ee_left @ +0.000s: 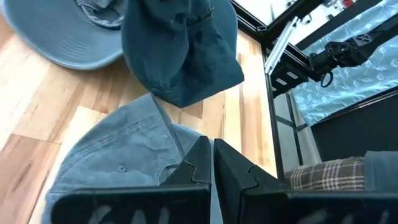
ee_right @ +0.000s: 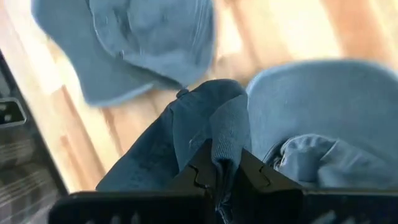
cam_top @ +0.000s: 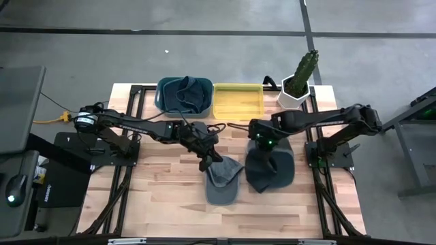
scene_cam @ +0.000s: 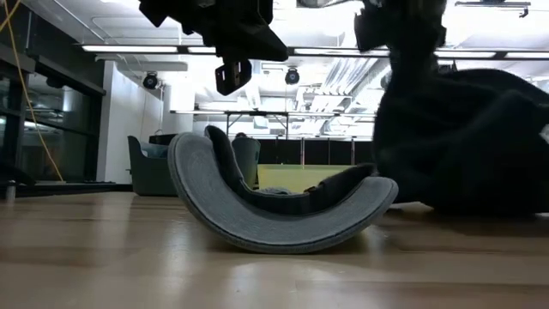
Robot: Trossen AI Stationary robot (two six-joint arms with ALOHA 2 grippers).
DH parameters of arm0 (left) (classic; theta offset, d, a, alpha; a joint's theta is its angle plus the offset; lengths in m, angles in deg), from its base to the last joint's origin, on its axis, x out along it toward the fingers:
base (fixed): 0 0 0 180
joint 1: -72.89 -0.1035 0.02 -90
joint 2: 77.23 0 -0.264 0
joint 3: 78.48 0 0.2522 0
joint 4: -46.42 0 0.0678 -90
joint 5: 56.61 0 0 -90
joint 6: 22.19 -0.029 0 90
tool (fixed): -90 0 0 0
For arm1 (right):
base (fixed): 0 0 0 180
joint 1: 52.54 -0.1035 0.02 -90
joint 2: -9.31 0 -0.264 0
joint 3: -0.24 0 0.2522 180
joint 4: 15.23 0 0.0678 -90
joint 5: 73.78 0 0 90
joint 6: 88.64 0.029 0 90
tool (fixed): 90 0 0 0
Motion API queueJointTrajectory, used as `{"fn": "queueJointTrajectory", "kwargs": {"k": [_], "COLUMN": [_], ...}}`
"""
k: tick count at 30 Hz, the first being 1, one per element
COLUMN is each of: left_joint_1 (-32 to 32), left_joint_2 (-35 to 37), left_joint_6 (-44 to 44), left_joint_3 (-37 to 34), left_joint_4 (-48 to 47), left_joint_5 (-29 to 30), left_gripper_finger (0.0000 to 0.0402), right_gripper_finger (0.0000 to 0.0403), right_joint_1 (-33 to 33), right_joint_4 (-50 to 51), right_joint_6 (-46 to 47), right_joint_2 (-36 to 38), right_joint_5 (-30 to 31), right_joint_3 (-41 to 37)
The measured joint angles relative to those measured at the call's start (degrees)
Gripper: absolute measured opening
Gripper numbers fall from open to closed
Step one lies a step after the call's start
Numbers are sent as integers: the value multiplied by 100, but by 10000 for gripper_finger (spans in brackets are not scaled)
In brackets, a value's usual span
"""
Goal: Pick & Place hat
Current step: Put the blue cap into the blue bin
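Observation:
A dark blue hat (ee_right: 186,130) hangs from my right gripper (ee_right: 224,163), which is shut on it at mid-table (cam_top: 266,146). Under and beside it a blue-grey brimmed hat (ee_right: 323,106) lies on the wood (ee_left: 62,37). A grey cap (cam_top: 223,180) rests on the table crown down, its brim curving up (scene_cam: 274,215). My left gripper (cam_top: 206,162) hovers shut well above the cap's far edge (ee_left: 211,163), with nothing between its fingers. My right gripper pinches a bunched fold of the dark blue hat's cloth (ee_right: 225,134) between its two fingers, coming steeply from above. The hat droops slack below the fingers (ee_left: 180,56). Whether its lower edge still lies on the brimmed hat, I cannot tell.
At the table's far edge stand a dark teal bin (cam_top: 182,95) with cloth in it, a yellow tray (cam_top: 238,101) and a potted plant (cam_top: 298,82). Bare wood lies along the near edge and to the left of the grey cap.

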Motion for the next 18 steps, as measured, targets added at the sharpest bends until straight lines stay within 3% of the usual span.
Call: {"fn": "queueJointTrajectory", "kwargs": {"k": [9, 18], "left_joint_1": [-307, -686], "left_joint_2": [217, 817], "left_joint_6": [-62, -474], "left_joint_3": [4, 1], "left_joint_4": [-76, -834], "left_joint_5": [-93, 121], "left_gripper_finger": [0, 0], "right_gripper_finger": [10, 10], "right_joint_1": [0, 0], "right_joint_4": [68, 77], "right_joint_6": [-163, 64], "right_joint_2": [170, 989], "right_joint_5": [1028, 2059], "right_joint_3": [554, 555]}}
